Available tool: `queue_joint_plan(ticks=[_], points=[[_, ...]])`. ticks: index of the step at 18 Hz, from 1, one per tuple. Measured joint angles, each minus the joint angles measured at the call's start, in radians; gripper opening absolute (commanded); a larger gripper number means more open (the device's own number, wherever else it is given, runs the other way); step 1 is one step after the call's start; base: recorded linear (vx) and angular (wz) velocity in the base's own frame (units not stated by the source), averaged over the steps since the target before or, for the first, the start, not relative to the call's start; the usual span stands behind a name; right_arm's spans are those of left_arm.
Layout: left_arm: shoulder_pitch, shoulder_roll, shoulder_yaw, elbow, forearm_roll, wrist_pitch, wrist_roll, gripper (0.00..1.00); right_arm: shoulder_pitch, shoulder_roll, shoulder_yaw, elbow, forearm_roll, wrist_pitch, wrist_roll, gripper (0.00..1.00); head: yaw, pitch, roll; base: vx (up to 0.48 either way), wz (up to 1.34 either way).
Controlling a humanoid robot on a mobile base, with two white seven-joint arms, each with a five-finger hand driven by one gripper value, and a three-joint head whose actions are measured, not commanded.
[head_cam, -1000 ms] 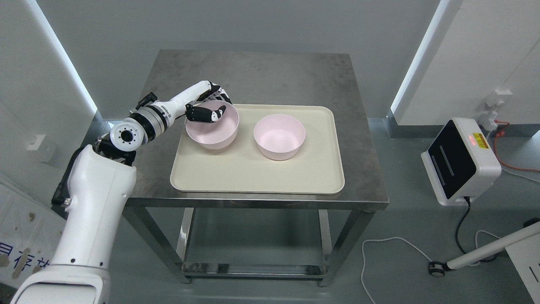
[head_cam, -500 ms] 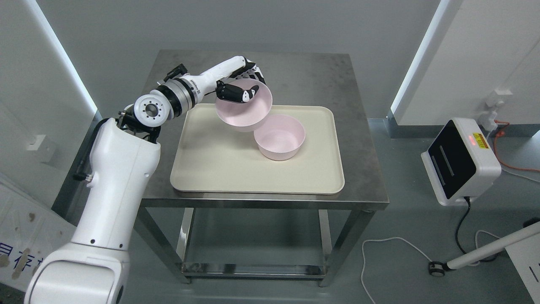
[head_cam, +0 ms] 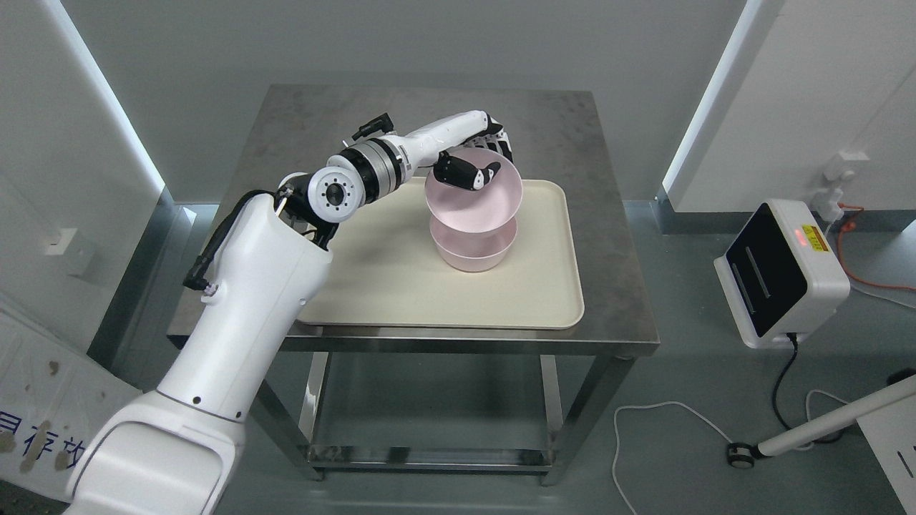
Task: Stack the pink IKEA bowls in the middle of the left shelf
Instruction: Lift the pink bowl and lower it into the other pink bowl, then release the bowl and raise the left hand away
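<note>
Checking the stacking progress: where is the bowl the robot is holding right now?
Head view: the held pink bowl, gripped by the left hand, sits directly above the second pink bowl on the tray's right side.

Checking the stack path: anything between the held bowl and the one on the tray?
Nothing visible. The left hand grips the upper pink bowl by its rim, directly above the lower pink bowl on the beige tray. The lower bowl's visible part looks empty; the tray around it is bare.
</note>
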Motion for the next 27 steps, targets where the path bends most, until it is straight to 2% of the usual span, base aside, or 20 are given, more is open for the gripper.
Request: queue_joint_plan(ticks=[5,7,9,10,12,13,14,17,20,23,25,27], points=[[-0.012,-0.01,-0.039,0.025,-0.004,0.0,0.005,0.03,0.0,0.0,0.0,0.0,0.0,0.0,0.0,1.0,0.0,0.0,0.0,0.0,0.0],[-0.014,-0.013,-0.049,0.035,-0.005,0.0,0.013,0.1,0.0,0.0,0.0,0.0,0.0,0.0,0.0,1.0,0.0,0.0,0.0,0.0,0.0],[-0.016,-0.015,-0.057,0.043,-0.005,0.0,0.029,0.23,0.0,0.0,0.0,0.0,0.0,0.0,0.0,1.0,0.0,0.0,0.0,0.0,0.0],[-0.016,-0.016,-0.06,0.046,-0.006,0.001,0.034,0.36,0.0,0.0,0.0,0.0,0.0,0.0,0.0,1.0,0.0,0.0,0.0,0.0,0.0],[-0.017,-0.017,-0.066,0.053,-0.006,0.001,0.04,0.49,0.0,0.0,0.0,0.0,0.0,0.0,0.0,1.0,0.0,0.0,0.0,0.0,0.0],[-0.018,-0.018,-0.069,0.056,-0.006,0.001,0.043,0.61,0.0,0.0,0.0,0.0,0.0,0.0,0.0,1.0,0.0,0.0,0.0,0.0,0.0],[-0.018,-0.019,-0.069,0.058,-0.006,0.001,0.043,0.66,0.0,0.0,0.0,0.0,0.0,0.0,0.0,1.0,0.0,0.0,0.0,0.0,0.0],[-0.017,-0.021,-0.038,0.057,0.001,0.004,0.051,0.93,0.0,0.0,0.0,0.0,0.0,0.0,0.0,1.0,0.0,0.0,0.0,0.0,0.0],[-0.014,-0.022,0.039,0.029,0.061,-0.005,0.139,0.95,0.0,0.0,0.0,0.0,0.0,-0.001,0.0,1.0,0.0,0.0,0.0,0.0,0.0],[0.017,-0.023,0.121,-0.033,0.227,0.005,0.188,0.94,0.0,0.0,0.0,0.0,0.0,-0.001,0.0,1.0,0.0,0.0,0.0,0.0,0.0],[0.079,-0.024,0.156,-0.098,0.318,0.027,0.148,0.94,0.0,0.0,0.0,0.0,0.0,-0.001,0.0,1.0,0.0,0.0,0.0,0.0,0.0],[0.166,-0.024,0.18,-0.17,0.385,0.037,0.033,0.94,0.0,0.0,0.0,0.0,0.0,-0.001,0.001,1.0,0.0,0.0,0.0,0.0,0.0]])
